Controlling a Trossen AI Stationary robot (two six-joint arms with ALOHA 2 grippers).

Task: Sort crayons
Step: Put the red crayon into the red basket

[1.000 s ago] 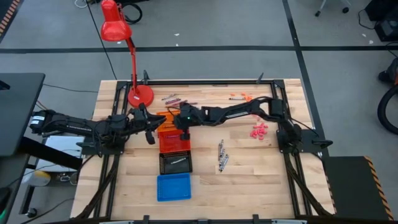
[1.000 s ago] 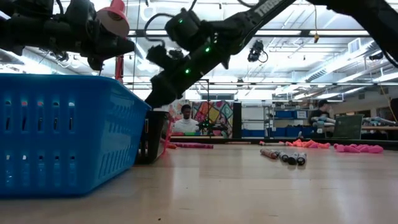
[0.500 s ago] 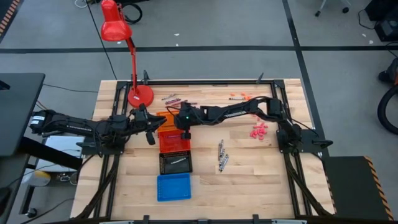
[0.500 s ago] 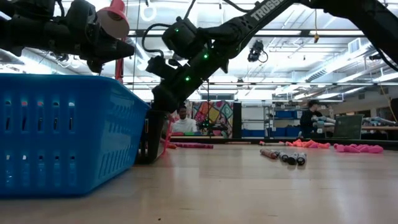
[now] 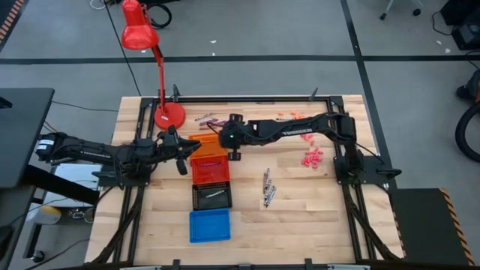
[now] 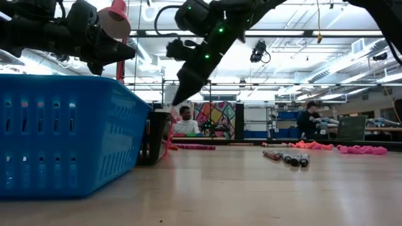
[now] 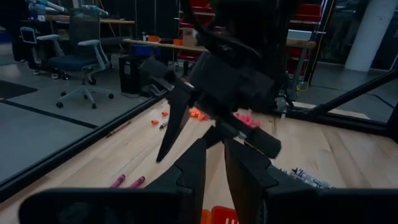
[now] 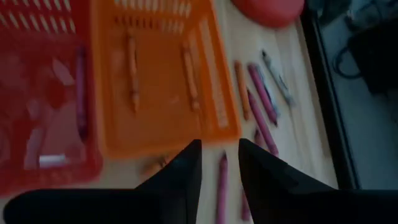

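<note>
Crayons lie in groups on the table: maroon ones [image 5: 206,118] at the far side, orange ones [image 5: 289,116], pink ones [image 5: 313,157] and grey ones [image 5: 268,187]. Two orange crayons [image 8: 189,78] lie in the orange tray [image 8: 158,62]. One maroon crayon [image 8: 81,93] lies in the red tray [image 8: 37,74]. My right gripper [image 8: 217,162] hangs open and empty above the right edge of the orange tray [image 5: 201,142], slanting down. My left gripper [image 7: 214,168] waits level beside the trays' left side [image 5: 180,155], its fingers a narrow gap apart and holding nothing.
A black tray [image 5: 212,196] and a blue tray [image 5: 209,225] stand in line nearer the front edge, below the red tray [image 5: 211,169]. A red desk lamp's base [image 5: 169,115] stands at the far left. Free wood lies right of the trays.
My right gripper has risen from low over the orange tray and drawn back toward the far edge, tipping down somewhat. My left arm has kept still.
</note>
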